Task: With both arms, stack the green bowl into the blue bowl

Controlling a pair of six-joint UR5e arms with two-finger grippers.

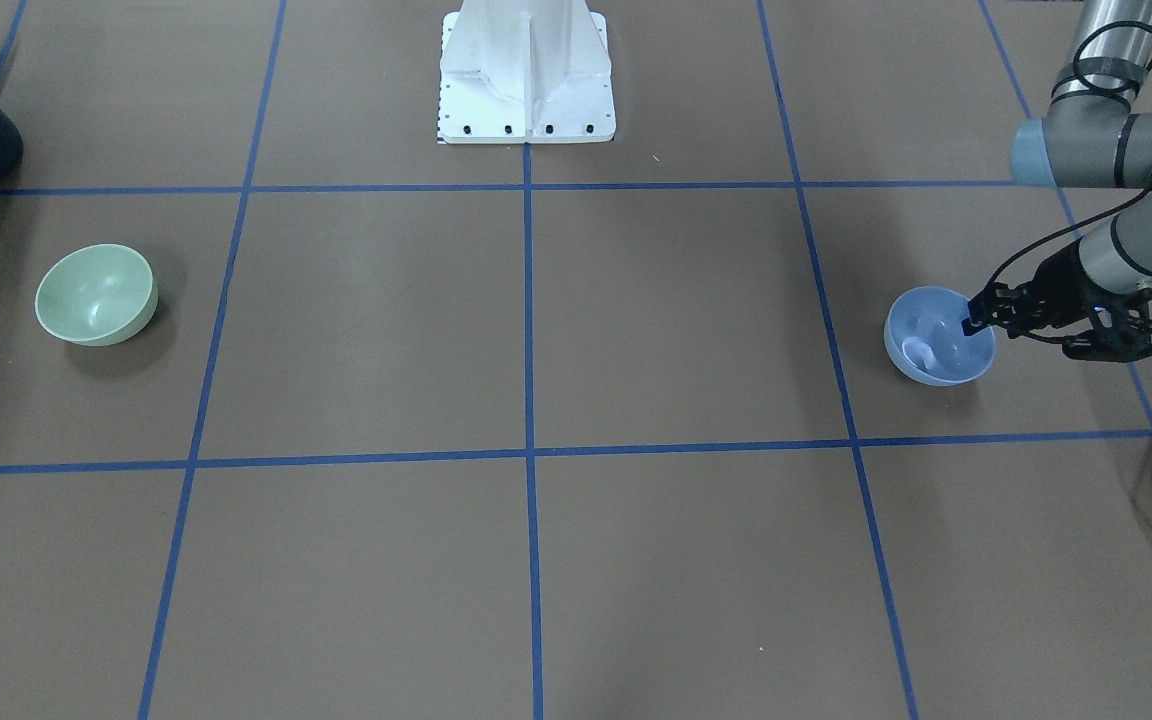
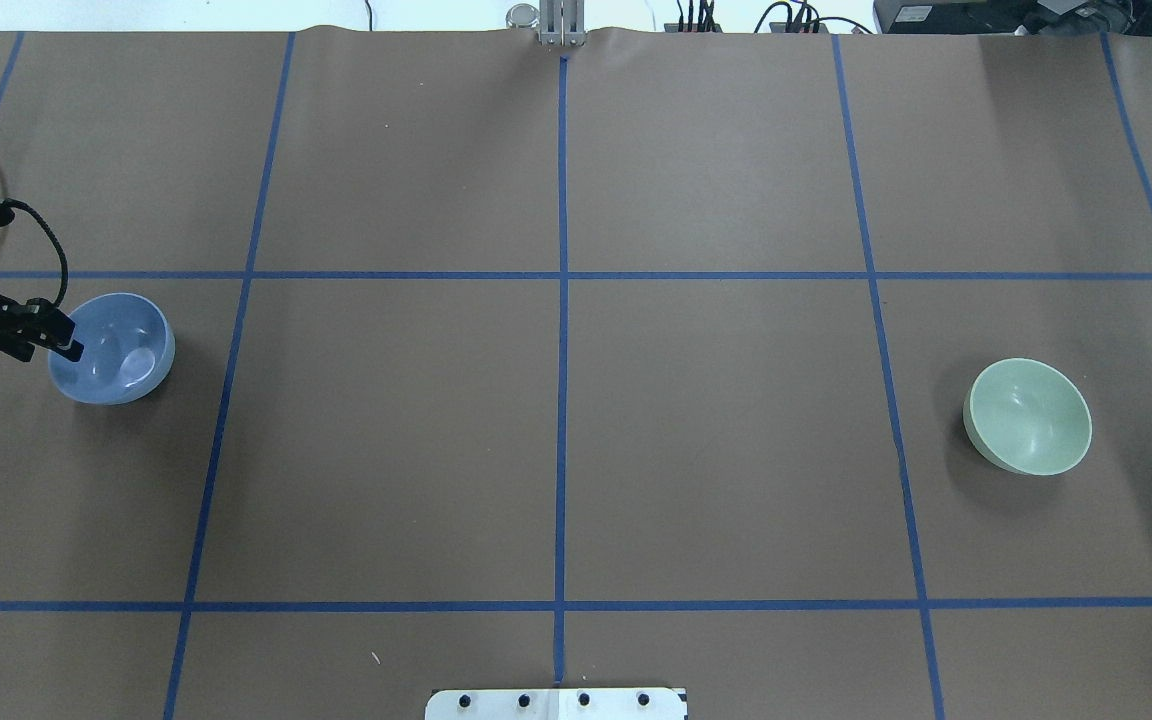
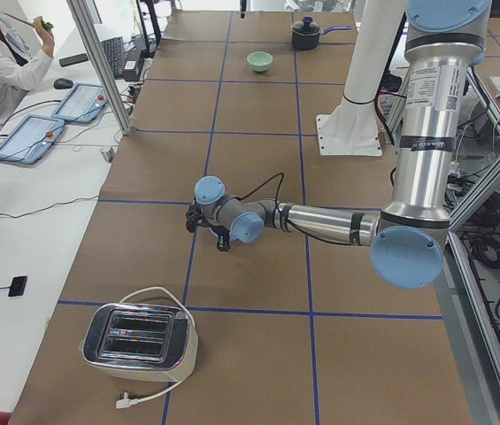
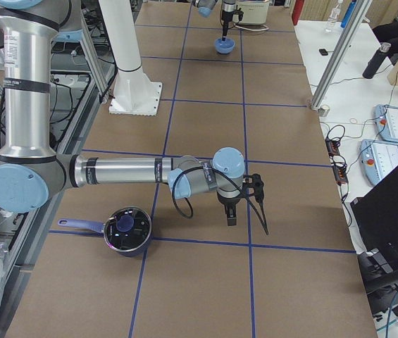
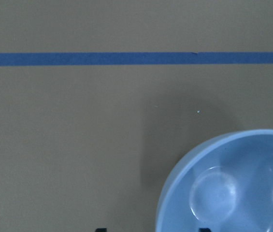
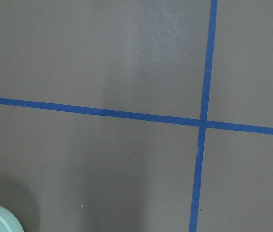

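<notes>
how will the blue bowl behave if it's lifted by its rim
The blue bowl looks rigid, so it should keep its shape. Its glossy surface may be slippery in the left end effector, which straddles one side of the rim. Held by that one edge, it will probably tilt, and its rounded base may rock if nudged.

The counter (image 1: 636,560) held one green bowl (image 1: 96,293) and one blue bowl (image 1: 921,325). Two arms appeared, left arm (image 3: 320,221) and right arm (image 4: 121,171), plus one toaster (image 3: 139,336), one saucepan (image 4: 127,229) and one pedestal (image 1: 526,70).
</notes>
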